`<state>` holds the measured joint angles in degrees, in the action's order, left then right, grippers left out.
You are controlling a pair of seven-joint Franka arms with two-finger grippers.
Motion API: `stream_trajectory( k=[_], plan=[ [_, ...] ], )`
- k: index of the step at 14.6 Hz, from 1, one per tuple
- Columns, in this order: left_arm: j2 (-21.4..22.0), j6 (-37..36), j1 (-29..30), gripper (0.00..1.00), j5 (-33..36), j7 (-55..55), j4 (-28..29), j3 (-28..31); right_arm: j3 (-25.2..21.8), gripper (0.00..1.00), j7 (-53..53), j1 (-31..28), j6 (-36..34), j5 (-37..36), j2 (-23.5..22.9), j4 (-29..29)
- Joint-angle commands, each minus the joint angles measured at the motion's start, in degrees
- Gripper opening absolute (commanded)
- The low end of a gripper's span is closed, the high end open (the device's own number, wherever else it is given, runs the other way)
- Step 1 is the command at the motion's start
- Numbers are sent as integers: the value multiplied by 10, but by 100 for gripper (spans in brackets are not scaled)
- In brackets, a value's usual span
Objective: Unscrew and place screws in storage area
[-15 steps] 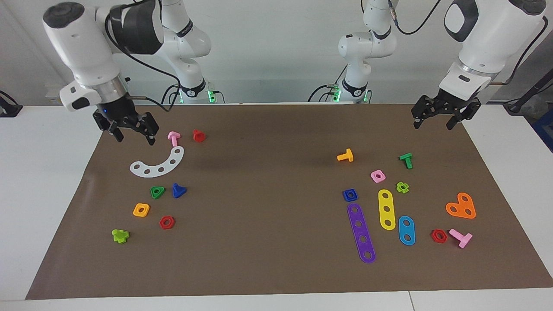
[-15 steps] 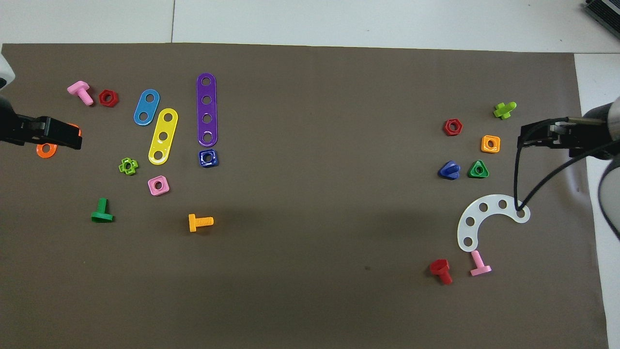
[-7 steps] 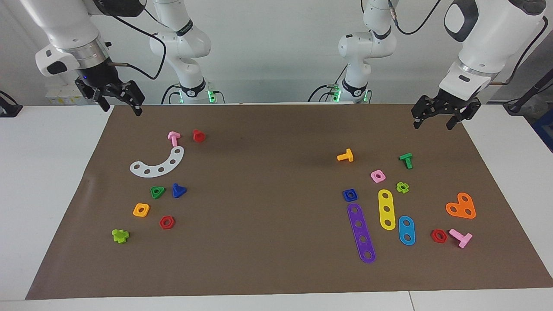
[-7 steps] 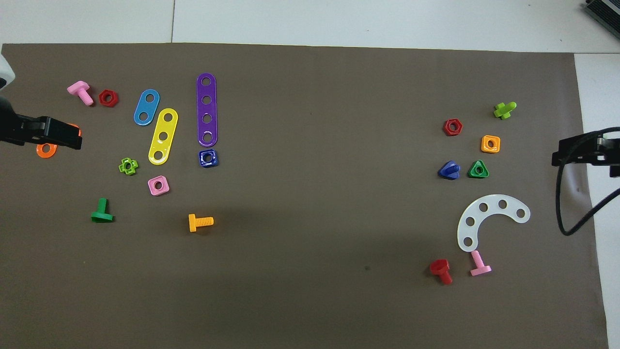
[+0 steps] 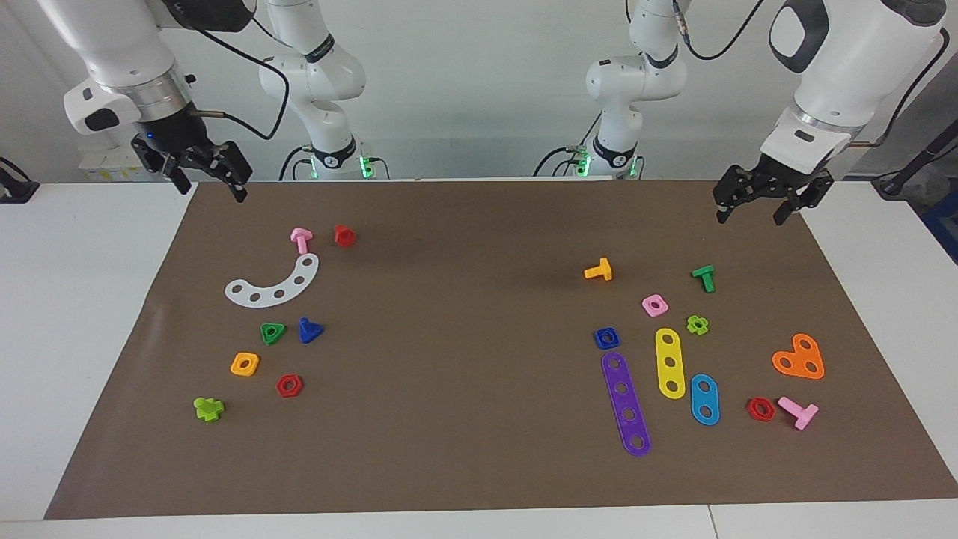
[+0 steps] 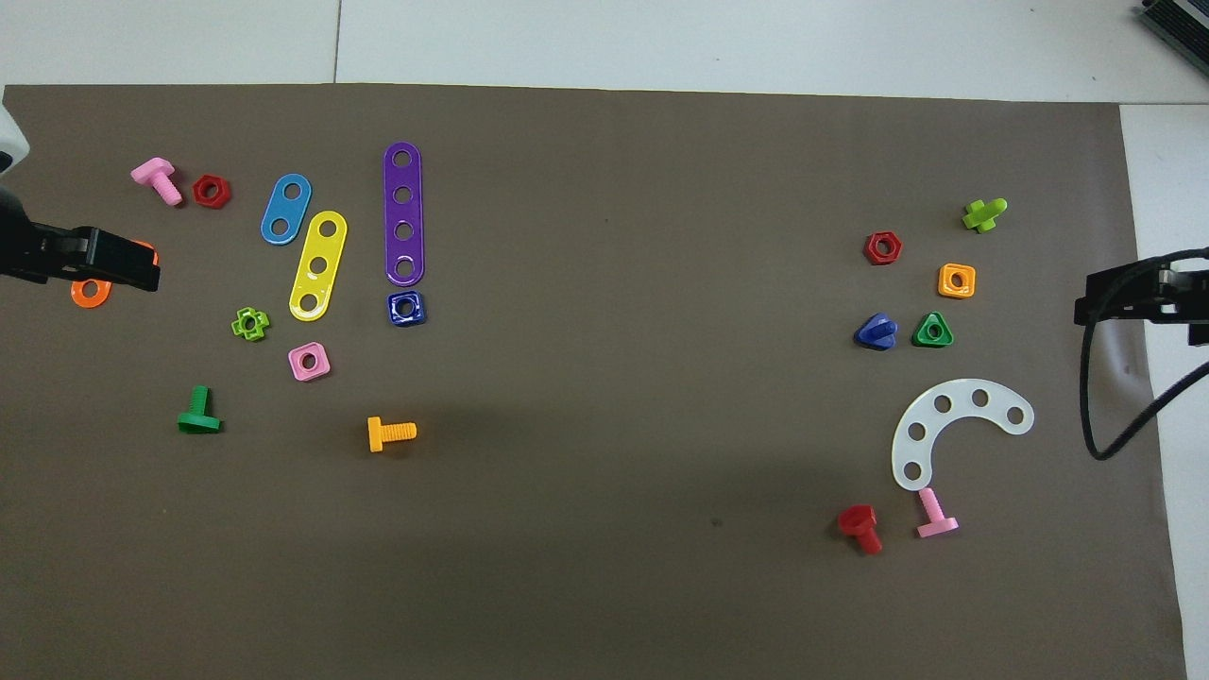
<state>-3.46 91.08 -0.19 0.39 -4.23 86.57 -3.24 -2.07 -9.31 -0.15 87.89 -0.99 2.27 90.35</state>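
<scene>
Lying beside the green nut, the blue screw rests free; both claws, right and left, hang released.

The facing camera looks from high across the table toward the robots; the overhead camera looks steeply down, and both cover the brown mat.

A blue screw lies beside a green triangular nut and white strip on brown paper.
</scene>
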Motion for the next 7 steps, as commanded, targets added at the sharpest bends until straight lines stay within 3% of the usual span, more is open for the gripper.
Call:
stream_trajectory(
  k=[1, 7],
  plan=[
    [17, -2, 8, 100, 10, 1, 18, -5, 8, 100, 0, -3, -4, -5, 5, 8],
    [17, -2, 8, 100, 10, 1, 18, -5, 8, 100, -6, -3, -7, 0, 5, 7]
  ],
)
